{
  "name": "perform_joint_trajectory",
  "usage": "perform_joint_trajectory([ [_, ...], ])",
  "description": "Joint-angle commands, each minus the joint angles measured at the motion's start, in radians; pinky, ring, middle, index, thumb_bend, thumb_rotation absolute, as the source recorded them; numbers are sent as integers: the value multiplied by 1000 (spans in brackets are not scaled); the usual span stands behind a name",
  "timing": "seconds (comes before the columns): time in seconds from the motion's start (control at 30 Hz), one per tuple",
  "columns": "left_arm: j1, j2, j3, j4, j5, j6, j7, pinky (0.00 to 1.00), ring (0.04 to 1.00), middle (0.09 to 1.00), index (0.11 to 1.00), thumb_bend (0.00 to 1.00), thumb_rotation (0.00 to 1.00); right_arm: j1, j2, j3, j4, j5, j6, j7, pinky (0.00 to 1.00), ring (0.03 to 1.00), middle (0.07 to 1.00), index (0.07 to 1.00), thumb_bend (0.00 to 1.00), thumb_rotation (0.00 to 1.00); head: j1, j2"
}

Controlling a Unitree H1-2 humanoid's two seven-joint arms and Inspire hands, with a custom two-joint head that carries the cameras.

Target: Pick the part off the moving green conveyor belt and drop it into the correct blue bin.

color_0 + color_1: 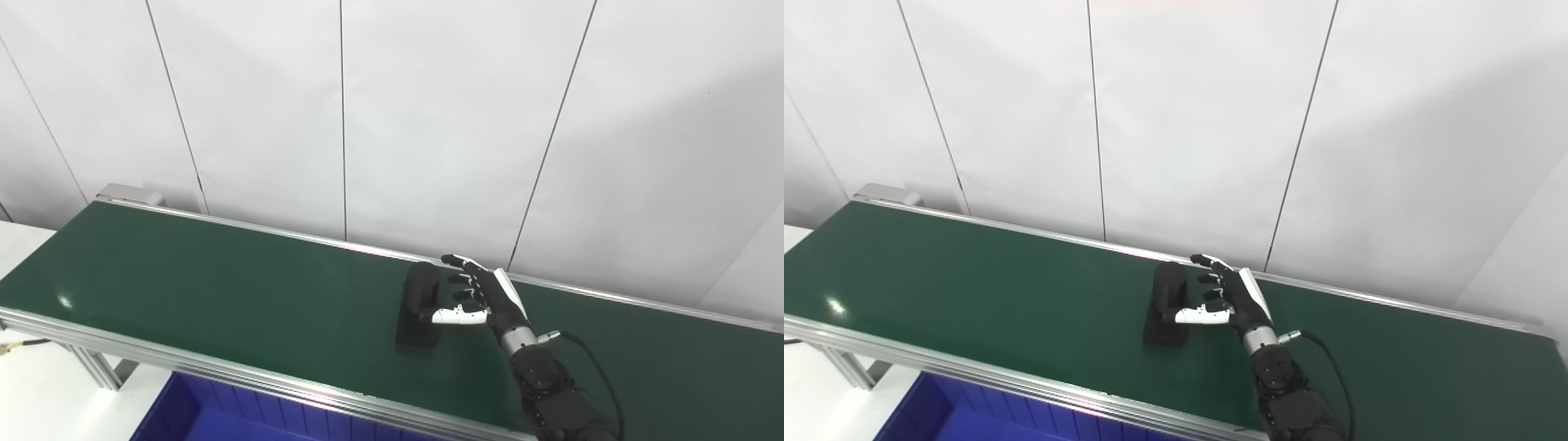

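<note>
A black part [419,306], a flat block with a raised rounded piece at its far end, lies on the green conveyor belt [214,294] near the middle; it also shows in the right eye view [1167,305]. My right hand [481,294] is over the belt just right of the part, fingers spread and open, its thumb tip at the part's right side. It holds nothing. My left hand is not in view.
A blue bin [202,410] sits below the belt's near rail at the bottom left. The belt's aluminium rails [245,373] run along its near and far sides. A white panelled wall stands behind. White floor shows at the lower left.
</note>
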Motion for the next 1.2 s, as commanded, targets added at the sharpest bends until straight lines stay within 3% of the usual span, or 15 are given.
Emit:
perform_joint_trajectory([
  [0.0,-5,-23,-8,-46,12,-23,-26,473,524,544,491,523,56,-56,12,2,-11,-7,-46,-12,682,813,897,827,996,231,-2,3],
  [0.4,8,-25,9,-61,21,-22,-46,472,524,543,492,523,58,-55,8,10,1,-25,-46,-33,686,799,882,814,980,228,-4,7],
  [0.53,9,-24,7,-61,21,-23,-45,482,528,547,492,523,58,-54,13,10,-1,-40,-46,-92,599,696,800,770,943,172,-7,9],
  [0.63,6,-22,4,-58,19,-23,-42,473,523,545,492,523,57,-58,17,13,9,-57,-45,-146,439,518,616,655,822,83,-9,8],
  [0.67,6,-22,4,-57,20,-23,-41,471,523,545,492,523,57,-60,18,16,11,-62,-45,-157,399,473,522,579,647,35,-9,8],
  [0.73,3,-20,4,-54,21,-23,-42,474,523,545,492,523,57,-63,17,26,13,-80,-45,-181,347,413,458,530,550,7,-12,8],
  [0.87,0,-18,2,-51,23,-23,-41,464,515,541,492,523,57,-63,13,35,5,-89,-46,-189,308,365,429,513,525,0,-15,7],
  [1.17,-4,-15,7,-41,22,-23,-45,469,520,542,492,523,58,-60,6,23,-14,-60,-46,-157,315,371,430,512,524,0,-25,6],
])
